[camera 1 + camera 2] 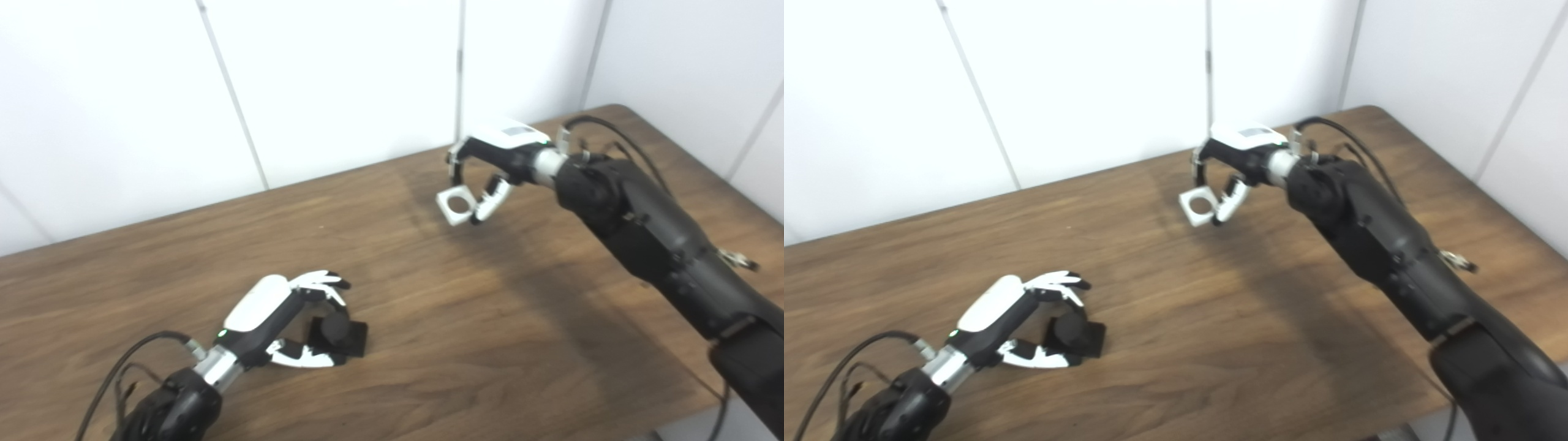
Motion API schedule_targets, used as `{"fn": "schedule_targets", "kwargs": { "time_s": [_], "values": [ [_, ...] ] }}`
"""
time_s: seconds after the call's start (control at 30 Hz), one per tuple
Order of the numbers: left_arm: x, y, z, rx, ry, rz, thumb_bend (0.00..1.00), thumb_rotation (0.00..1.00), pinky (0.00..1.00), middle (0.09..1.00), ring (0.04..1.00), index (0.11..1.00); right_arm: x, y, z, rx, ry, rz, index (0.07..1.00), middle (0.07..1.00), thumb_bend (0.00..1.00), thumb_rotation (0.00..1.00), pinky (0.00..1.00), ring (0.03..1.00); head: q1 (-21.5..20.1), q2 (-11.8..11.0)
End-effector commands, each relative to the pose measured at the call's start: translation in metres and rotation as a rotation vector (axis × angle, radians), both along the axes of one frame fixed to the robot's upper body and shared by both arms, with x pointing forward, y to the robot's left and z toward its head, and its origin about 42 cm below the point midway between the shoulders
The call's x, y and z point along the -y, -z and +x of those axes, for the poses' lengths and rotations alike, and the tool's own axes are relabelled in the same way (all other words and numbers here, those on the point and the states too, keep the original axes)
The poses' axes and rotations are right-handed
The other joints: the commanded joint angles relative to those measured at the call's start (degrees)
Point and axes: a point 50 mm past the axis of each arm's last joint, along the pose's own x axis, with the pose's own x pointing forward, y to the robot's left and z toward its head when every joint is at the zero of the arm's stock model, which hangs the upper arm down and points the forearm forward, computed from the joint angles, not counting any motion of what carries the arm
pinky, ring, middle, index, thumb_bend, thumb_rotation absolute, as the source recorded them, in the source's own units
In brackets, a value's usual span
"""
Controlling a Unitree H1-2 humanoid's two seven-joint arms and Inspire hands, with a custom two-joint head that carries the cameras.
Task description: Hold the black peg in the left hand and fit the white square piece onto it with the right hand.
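Note:
The black peg (338,334) has a flat square base and stands on the wooden table (465,343) at the near left. My left hand (278,318) is curled round it, fingers over the top and thumb against the base, shut on it. The white square piece (456,205), with a round hole through it, hangs above the far middle of the table. My right hand (499,160) is shut on it, pinching it between the fingers and the thumb. The piece is well apart from the peg, up and to the right of it. Both also show in the right eye view: the peg (1072,335) and the piece (1197,207).
White wall panels (343,79) stand right behind the table's far edge. The table's rounded far right corner (618,110) and its near right edge are in view. Black cables (141,349) trail from both wrists.

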Motion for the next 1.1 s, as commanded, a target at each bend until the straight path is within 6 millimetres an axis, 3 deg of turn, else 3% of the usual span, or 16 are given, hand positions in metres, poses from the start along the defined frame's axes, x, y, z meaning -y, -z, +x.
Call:
{"fn": "schedule_targets", "kwargs": {
  "time_s": [0.0,0.3,0.67,1.07],
  "values": [
    [-0.011,0.030,-0.008,-0.094,-0.014,0.169,0.52,0.08,0.77,0.830,0.888,0.492,0.000,-0.033,-0.002,0.109,-0.057,-0.004,0.483,0.811,0.52,0.14,0.78,0.873,0.86,0.11],
    [0.001,0.030,-0.006,-0.092,-0.019,0.184,0.52,0.08,0.78,0.835,0.889,0.493,-0.019,-0.040,-0.017,0.133,-0.199,0.014,0.482,0.808,0.52,0.14,0.76,0.856,7.14,0.91],
    [0.007,0.028,-0.007,-0.099,-0.027,0.181,0.52,0.08,0.79,0.835,0.892,0.492,-0.058,-0.054,-0.041,0.151,-0.381,0.017,0.480,0.803,0.52,0.14,0.74,0.856,8.87,1.69],
    [0.009,0.028,-0.007,-0.102,-0.033,0.185,0.52,0.08,0.79,0.836,0.896,0.492,-0.088,-0.054,-0.058,0.142,-0.481,0.045,0.480,0.800,0.52,0.14,0.74,0.853,9.89,1.90]
  ]
}}
